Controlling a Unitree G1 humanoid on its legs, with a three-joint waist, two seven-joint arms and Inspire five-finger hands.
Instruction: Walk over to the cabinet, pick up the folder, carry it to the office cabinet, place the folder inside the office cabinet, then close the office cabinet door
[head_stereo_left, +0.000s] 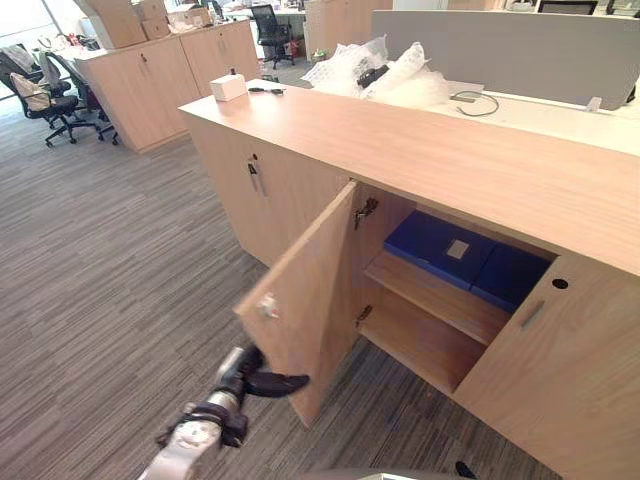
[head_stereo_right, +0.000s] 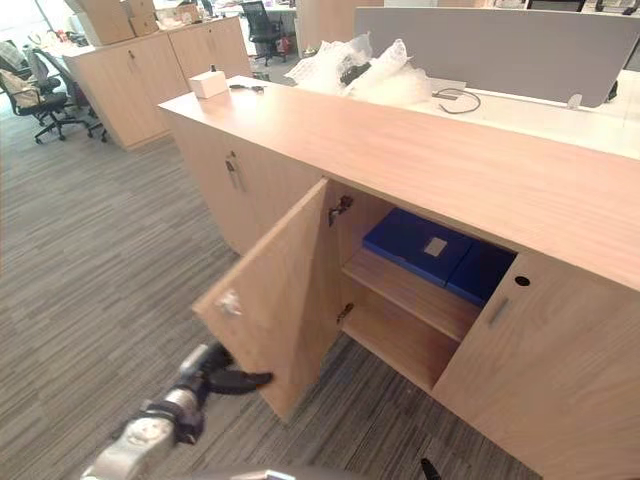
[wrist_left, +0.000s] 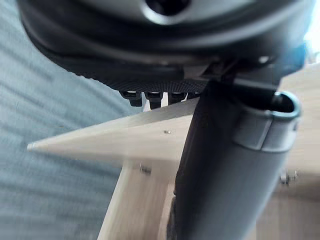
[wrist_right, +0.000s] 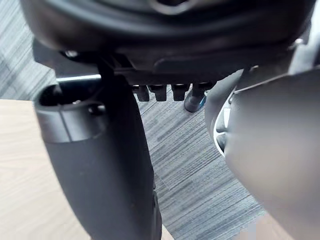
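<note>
Pale wood-grain panels make up the long, low office cabinet (head_stereo_left: 450, 160), which stands on grey striped carpet (head_stereo_left: 120, 260). One cabinet door (head_stereo_left: 310, 280) is swung wide open toward the robot. The door next to it, on the side away from the hinges, is shut.

Inside the open compartment, the blue folder (head_stereo_left: 425, 243) lies flat on the cabinet's upper shelf (head_stereo_left: 430, 295). A small pale label faces up on its cover. A second, darker blue item lies just beside it, deeper behind the shut door. The lower part of the compartment holds nothing.

The robot's left hand (head_stereo_left: 255, 372) is at the low outer corner of the open door, outside the cabinet. In the left wrist view its fingers (wrist_left: 152, 97) are straight and uncurled, with their tips at the door's thin edge. Its thumb (wrist_left: 220, 180) stands apart from them. The hand has hold of nothing.

The right hand (wrist_right: 165, 45) shows in its own wrist view, hanging over the carpet in front of the cabinet. Its fingers are loose and it holds nothing.

On the cabinet's top, at the far end, sits a small white box (head_stereo_left: 228, 87). Crumpled clear plastic wrapping (head_stereo_left: 385, 75) lies at the back edge of the top. A grey screen (head_stereo_left: 510, 50) rises behind the cabinet. Black office chairs (head_stereo_left: 45, 95) stand well apart from the cabinet, across the carpet.
</note>
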